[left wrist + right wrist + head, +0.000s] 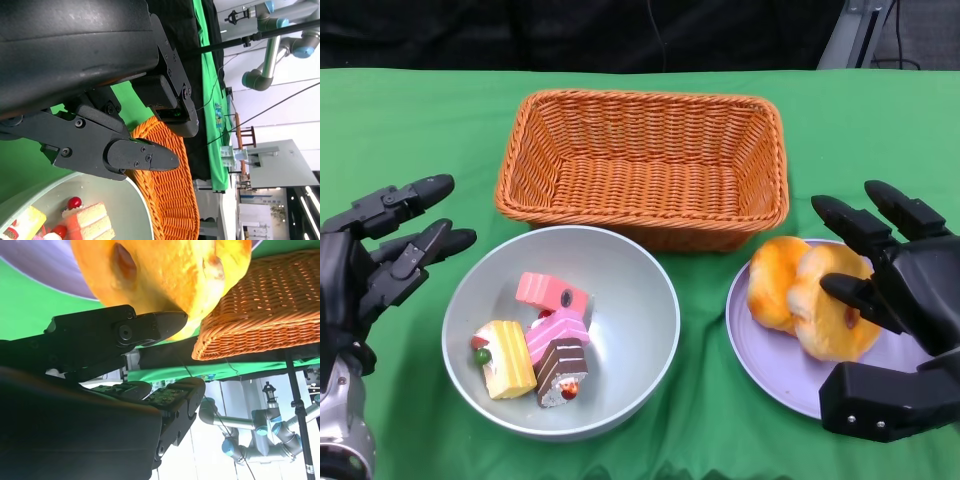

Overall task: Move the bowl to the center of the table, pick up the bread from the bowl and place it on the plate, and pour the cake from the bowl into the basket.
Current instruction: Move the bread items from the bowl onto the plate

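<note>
A grey bowl [660,290] with several cake pieces [545,345] sits in front of the orange wicker basket [640,150]. Two golden bread pieces [775,280] [830,325] lie on the lavender plate [760,350] at the right. My right hand [910,290] hovers over the plate's right side with its fingers spread; one finger [150,325] lies against the nearer bread [160,270]. My left hand [380,260] is beside the bowl's left rim, fingers apart, holding nothing. The left wrist view shows its fingers [140,155] above the bowl [115,205] and the cake [90,220].
The green cloth covers the whole table. The basket [260,310] stands just behind both bowl and plate, and is empty. Beyond the table's far edge there are a black backdrop and another robot arm [250,430].
</note>
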{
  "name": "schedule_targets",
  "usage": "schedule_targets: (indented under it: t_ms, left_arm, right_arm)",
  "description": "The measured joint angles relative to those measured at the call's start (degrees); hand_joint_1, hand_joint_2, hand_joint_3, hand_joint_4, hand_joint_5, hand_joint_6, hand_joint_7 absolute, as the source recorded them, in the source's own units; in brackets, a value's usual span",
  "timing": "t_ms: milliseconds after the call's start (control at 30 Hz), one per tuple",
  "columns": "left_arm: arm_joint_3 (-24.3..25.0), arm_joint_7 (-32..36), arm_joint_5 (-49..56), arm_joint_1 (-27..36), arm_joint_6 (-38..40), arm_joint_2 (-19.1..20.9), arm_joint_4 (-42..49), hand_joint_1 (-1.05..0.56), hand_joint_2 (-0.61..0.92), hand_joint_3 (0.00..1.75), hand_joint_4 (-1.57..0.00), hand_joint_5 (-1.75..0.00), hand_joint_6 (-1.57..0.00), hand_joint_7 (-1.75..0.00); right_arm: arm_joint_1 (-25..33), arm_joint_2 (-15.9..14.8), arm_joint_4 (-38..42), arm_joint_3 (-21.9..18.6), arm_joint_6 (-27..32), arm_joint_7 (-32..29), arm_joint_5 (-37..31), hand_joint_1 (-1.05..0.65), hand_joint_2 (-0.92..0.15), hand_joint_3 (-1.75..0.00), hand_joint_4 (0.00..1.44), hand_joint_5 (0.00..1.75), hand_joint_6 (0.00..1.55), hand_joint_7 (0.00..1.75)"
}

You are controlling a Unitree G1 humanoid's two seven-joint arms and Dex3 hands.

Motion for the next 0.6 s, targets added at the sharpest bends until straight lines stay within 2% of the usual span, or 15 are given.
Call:
schedule_targets:
  t_ms: [300, 600]
  left_arm:
    - [0.12, -0.02, -0.06, 0.0, 0.0, 0.0, 0.0, -0.45, 0.92, 0.23, -1.11, 0.0, -0.94, 0.0]
    - [0.22, -0.04, -0.11, 0.0, 0.0, 0.01, 0.0, -0.44, 0.92, 0.23, -1.11, 0.0, -0.94, 0.0]
  right_arm:
    - [0.19, 0.32, 1.39, -1.89, -7.1, 0.19, 6.27, -0.37, -0.92, -0.01, 0.44, 0.09, 0.5, 0.02]
    - [2.66, 0.26, 0.02, -3.81, -9.92, 2.42, 8.89, -0.38, -0.9, 0.0, 0.49, 0.09, 0.52, 0.02]
